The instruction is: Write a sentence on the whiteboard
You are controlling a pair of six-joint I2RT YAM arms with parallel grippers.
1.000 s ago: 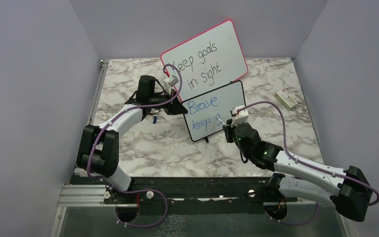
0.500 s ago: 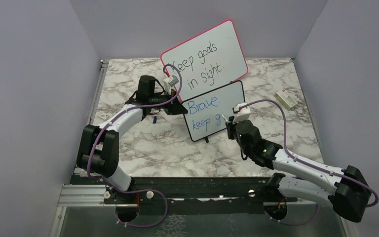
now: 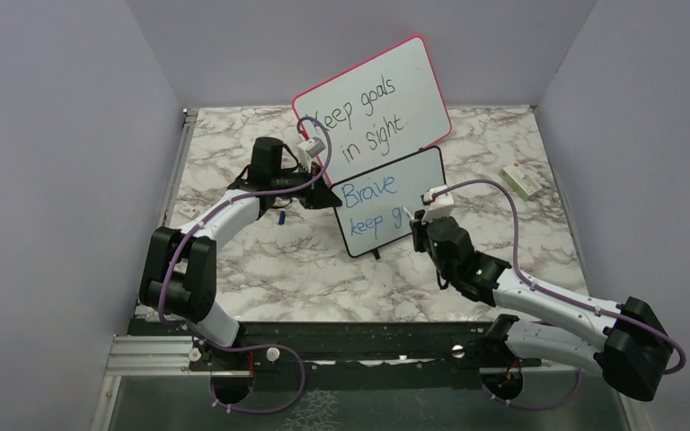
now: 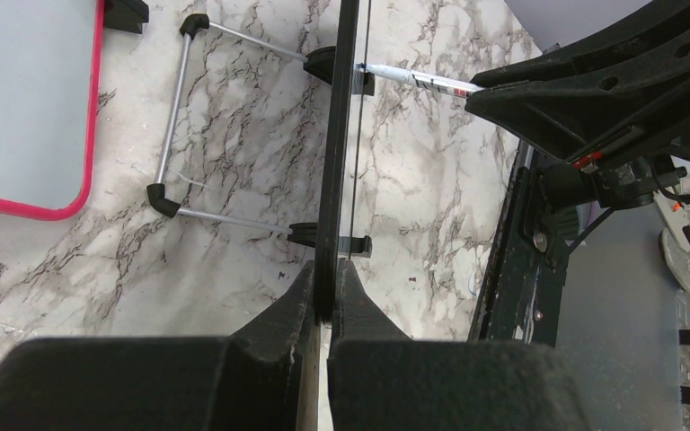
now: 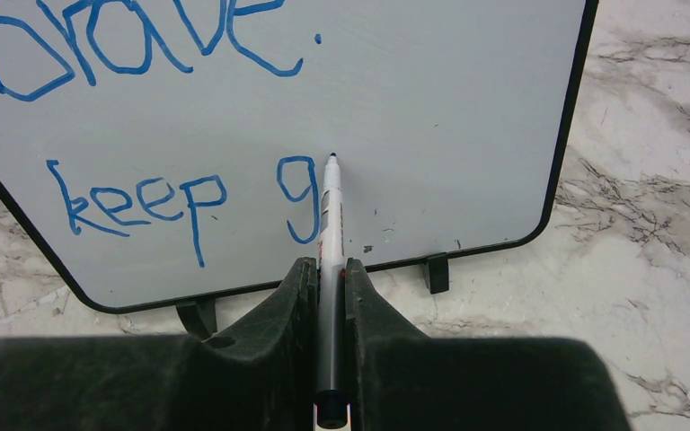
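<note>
While clamped on marker (image 5: 330,211), right gripper (image 5: 328,268) just beside whiteboard (image 5: 431,126).

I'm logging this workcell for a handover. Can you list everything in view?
whiteboard: one, black frame, standing mid-table
sentence: one, blue, unfinished, on the whiteboard
pink-framed board: one, black writing, behind it
marker: one, white barrel, tip at the whiteboard
small box: one, white, table's right side
cap-like item: one, blue, left of the whiteboard
table: one, marbled white, underneath everything
left gripper: one, black, shut on the whiteboard's edge
right gripper: one, black, shut on the marker
</note>
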